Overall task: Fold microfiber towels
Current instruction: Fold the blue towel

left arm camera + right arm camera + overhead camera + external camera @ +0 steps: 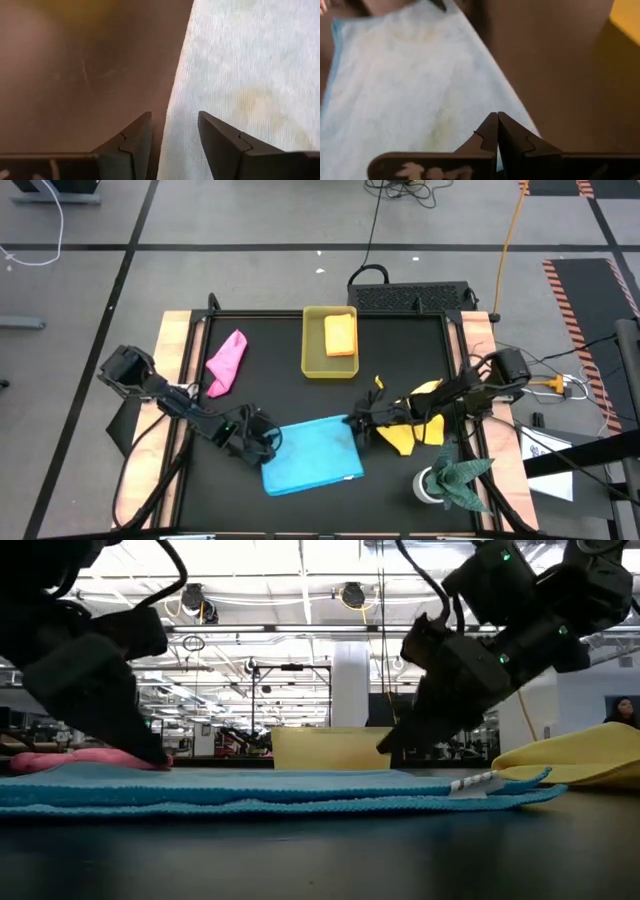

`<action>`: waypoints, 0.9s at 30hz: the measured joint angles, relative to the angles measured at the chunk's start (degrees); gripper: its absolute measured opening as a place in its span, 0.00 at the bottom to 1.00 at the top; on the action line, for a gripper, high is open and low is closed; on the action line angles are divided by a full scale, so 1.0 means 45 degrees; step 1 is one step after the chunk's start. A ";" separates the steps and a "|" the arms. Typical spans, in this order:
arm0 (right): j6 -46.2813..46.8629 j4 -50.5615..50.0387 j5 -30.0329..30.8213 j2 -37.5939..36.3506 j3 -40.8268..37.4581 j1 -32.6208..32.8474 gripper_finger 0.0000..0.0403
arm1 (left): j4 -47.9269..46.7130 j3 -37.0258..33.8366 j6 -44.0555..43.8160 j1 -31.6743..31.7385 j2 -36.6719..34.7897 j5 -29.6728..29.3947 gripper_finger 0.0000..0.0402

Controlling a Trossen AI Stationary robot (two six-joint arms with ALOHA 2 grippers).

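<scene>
The light blue towel (315,455) lies flat on the black table near its front edge, and in the low view (300,790) it shows two layers. My left gripper (270,442) is open and low at the towel's left edge, one finger over the table and one over the cloth (175,117). My right gripper (352,423) is shut just above the towel's far right corner (497,115). The yellow towel (405,438) lies crumpled under my right arm. The pink towel (226,362) lies at the far left. The orange towel (340,333) lies folded in the yellow tray (312,355). My left gripper comes down slanting from the table's left, and its open fingers (215,135) stand on either side of the blue towel's left edge (175,95). I cannot tell whether they touch the cloth.
A green leafy plant sits in a white pot (455,478) at the front right corner. The yellow tray stands at the far middle of the table. Wooden rails border the table's left and right sides. Bare black table shows between the pink towel and the tray.
</scene>
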 joint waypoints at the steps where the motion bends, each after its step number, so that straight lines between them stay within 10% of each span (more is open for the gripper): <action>1: 0.0004 -0.0013 -0.0261 0.0175 -0.0009 0.0000 0.00 | -0.0101 0.0016 -0.0082 0.0019 0.0036 -0.0008 0.41; 17: -0.2855 0.0537 0.1576 -0.0134 -0.0012 -0.1953 0.00 | 0.0075 0.0007 -0.3340 -0.1937 0.0080 0.0359 0.41; 27: -0.2567 0.0681 -0.1604 -0.0856 0.0002 0.0362 0.00 | 0.2586 0.0013 0.0500 -0.2270 0.0189 -0.1738 0.41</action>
